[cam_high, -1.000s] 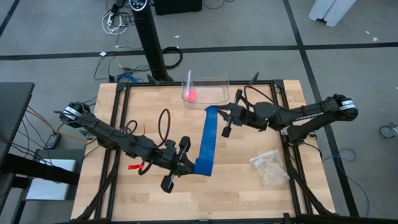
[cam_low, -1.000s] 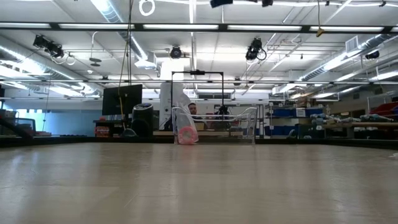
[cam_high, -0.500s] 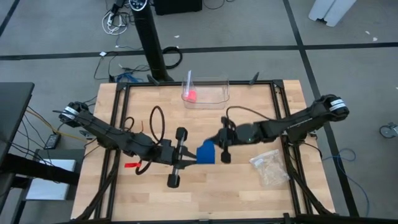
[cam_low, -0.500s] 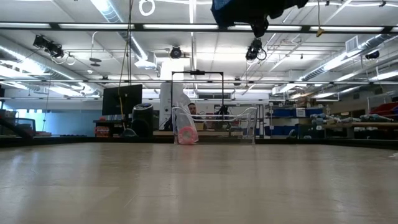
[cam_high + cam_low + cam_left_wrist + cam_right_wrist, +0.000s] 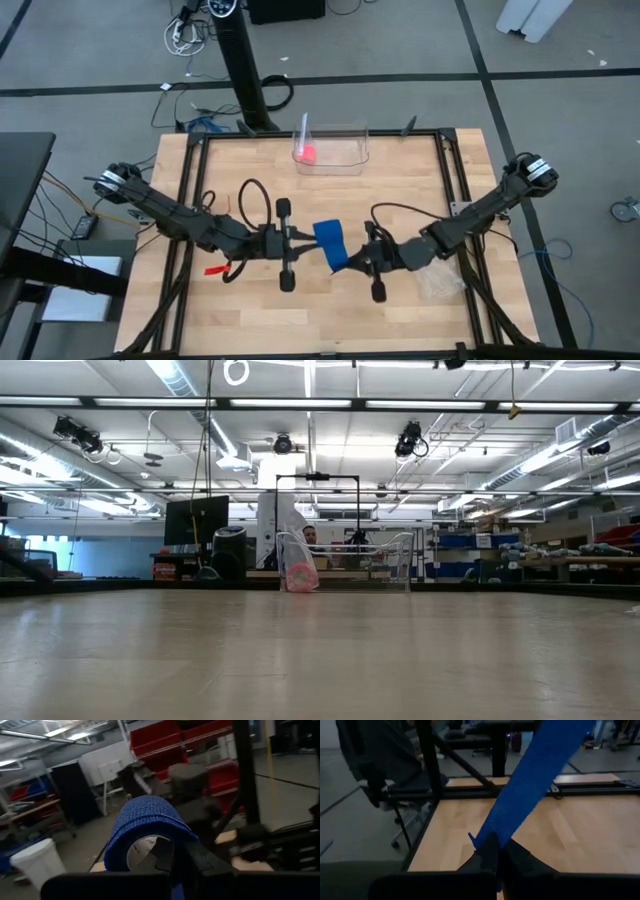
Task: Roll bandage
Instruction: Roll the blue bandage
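**Blue bandage held between both grippers, mid-bench toward the front edge**

Item: the bandage (image 5: 331,245), bright blue stretch fabric, is hanging above the wood between the two arms, slightly nearer the front edge than the rear.

Left gripper (image 5: 302,246): reaching in from the left edge, its fingers are clamping the rolled end; the left wrist view is showing the blue roll (image 5: 148,830) with its pale core sitting right at the fingertips.

Right gripper (image 5: 352,262): coming in from the right edge, its fingers are pinching the strip's free end; in the right wrist view the strip (image 5: 530,785) is running taut and slanting away from the closed tips.

Surroundings: a clear plastic bin (image 5: 331,148) is standing at the rear edge, centre, with a small pink object (image 5: 308,154) inside. A clear bag (image 5: 438,282) is lying near the front right corner, partly covered by the right arm. A red piece (image 5: 215,268) is lying beside the left arm. Nothing is lying between the grippers apart from the bandage.
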Robot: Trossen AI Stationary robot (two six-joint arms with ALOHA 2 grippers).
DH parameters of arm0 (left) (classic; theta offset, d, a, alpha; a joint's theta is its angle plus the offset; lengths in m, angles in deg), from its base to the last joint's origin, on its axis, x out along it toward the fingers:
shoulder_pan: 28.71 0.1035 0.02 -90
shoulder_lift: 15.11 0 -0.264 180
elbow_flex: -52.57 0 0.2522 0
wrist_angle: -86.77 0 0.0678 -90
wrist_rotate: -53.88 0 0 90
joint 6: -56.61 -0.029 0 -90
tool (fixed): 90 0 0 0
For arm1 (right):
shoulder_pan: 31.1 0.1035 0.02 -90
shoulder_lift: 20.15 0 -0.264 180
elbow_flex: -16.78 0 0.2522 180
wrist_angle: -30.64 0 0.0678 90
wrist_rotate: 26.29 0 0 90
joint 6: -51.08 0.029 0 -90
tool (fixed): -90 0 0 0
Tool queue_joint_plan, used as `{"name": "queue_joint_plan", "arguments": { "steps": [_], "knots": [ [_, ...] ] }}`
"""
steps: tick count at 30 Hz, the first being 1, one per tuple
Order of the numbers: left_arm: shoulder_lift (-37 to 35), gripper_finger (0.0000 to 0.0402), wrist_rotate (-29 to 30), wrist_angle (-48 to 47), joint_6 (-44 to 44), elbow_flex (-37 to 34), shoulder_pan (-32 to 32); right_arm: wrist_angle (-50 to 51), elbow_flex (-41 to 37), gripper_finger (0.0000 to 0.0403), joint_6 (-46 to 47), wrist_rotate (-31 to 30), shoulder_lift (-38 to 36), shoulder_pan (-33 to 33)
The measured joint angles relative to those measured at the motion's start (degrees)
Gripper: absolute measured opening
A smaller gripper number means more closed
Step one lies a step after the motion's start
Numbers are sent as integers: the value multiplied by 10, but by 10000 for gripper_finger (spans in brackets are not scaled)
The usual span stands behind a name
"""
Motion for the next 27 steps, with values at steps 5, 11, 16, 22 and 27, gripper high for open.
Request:
{"name": "queue_joint_plan", "arguments": {
  "steps": [5, 11, 16, 22, 27],
  "knots": [
    [-4, 17, 24, -1, 0, -29, 8, 1, 22, 0, -7, -28, 0, 25],
    [-4, 17, 33, 9, 1, -63, 15, 0, 61, 0, -37, -29, 0, 31],
    [-4, 17, 33, 22, -3, -81, 13, 0, 89, 1, -60, -36, 0, 27],
    [-4, 17, 33, 4, -2, -81, 9, 1, 114, 1, -81, -45, 0, 13],
    [-4, 17, 31, -6, -6, -81, 1, 1, 128, 4, -87, -43, 0, -2]
  ]
}}
